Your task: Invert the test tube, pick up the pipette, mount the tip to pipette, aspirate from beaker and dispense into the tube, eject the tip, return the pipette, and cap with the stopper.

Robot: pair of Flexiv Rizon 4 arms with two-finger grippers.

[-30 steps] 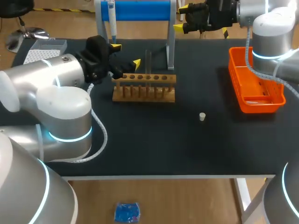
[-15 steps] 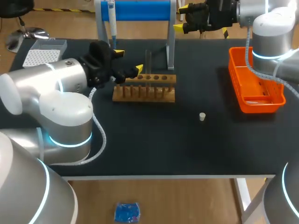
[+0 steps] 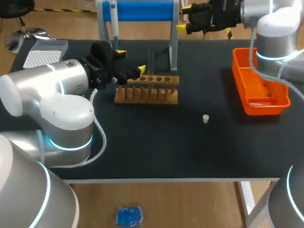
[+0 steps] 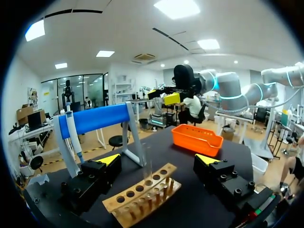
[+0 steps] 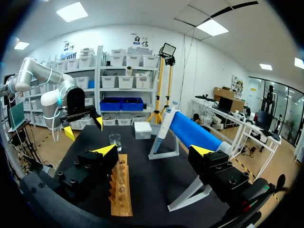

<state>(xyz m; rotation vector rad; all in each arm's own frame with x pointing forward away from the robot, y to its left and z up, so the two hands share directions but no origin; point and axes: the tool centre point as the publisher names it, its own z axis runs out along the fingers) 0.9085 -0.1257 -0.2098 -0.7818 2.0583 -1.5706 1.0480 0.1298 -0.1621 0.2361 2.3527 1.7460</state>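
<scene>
A clear test tube (image 3: 150,61) stands upright in the wooden rack (image 3: 146,89); in the left wrist view the tube (image 4: 148,166) rises just ahead, between the open fingers. My left gripper (image 3: 129,61) (image 4: 158,160) hovers open at the rack's (image 4: 142,192) left end, holding nothing. The pipette (image 3: 114,19) (image 4: 73,135) hangs on the blue stand (image 3: 137,10). A small white stopper (image 3: 205,118) lies on the mat. My right gripper (image 3: 184,18) (image 5: 153,151) is open and empty, high to the right of the stand. The beaker (image 5: 114,141) sits past the rack (image 5: 121,187); the head view hides it.
An orange basket (image 3: 259,85) (image 4: 197,138) stands at the right edge. A tip box (image 3: 45,52) (image 5: 142,129) sits at the far left corner. The blue stand's white legs (image 3: 173,47) rise just behind the rack.
My left gripper has shifted a little to the right, closer to the rack and tube, then held still. The right arm has not moved.
</scene>
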